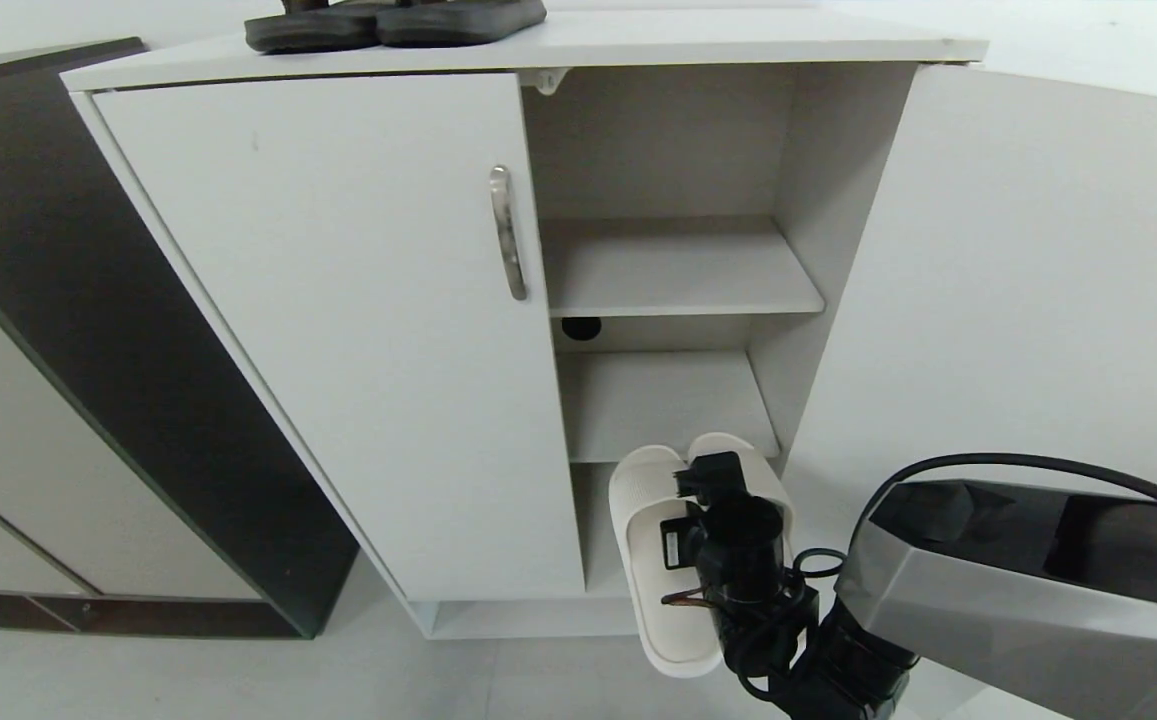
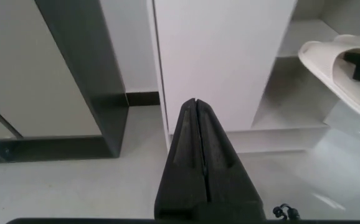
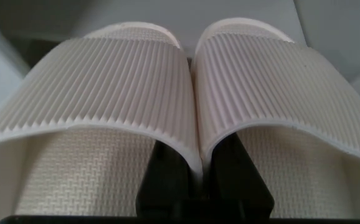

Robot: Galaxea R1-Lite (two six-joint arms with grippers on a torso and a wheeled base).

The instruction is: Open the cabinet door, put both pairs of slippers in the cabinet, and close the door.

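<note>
The right hand [image 1: 708, 478] was clamped on the white slippers [image 1: 638, 510], one dark finger [image 3: 167, 180] pushed under each ribbed strap so that the touching inner walls of the pair were pinched between them. The slippers sat side by side, soles down and toes pointing into the cabinet [image 1: 738, 45], with the hand over their footbeds on the side away from the cabinet. They were held off the floor [image 2: 105, 180] in front of the cabinet's open right half, low down, about level with the lower shelf; whether the toes had crossed the cabinet's front edge could not be told. The right door [image 1: 1018, 280] stood swung wide open from the cabinet's right side, while the left door [image 1: 338, 320] was shut, its metal handle [image 1: 508, 232] upright by the inner edge. The upper shelf [image 1: 678, 268] lay above the lower one, and a dark round hole [image 1: 581, 327] showed in the cabinet's back wall between them. The black slippers [image 1: 393, 22] lay on top of the cabinet, above the left door. The left hand [image 2: 196, 104] hung low in front of the cabinet's left lower corner, its fingers pressed together on nothing. A small pale label [image 1: 671, 546] sat on the right hand's body, its print too small to read.
</note>
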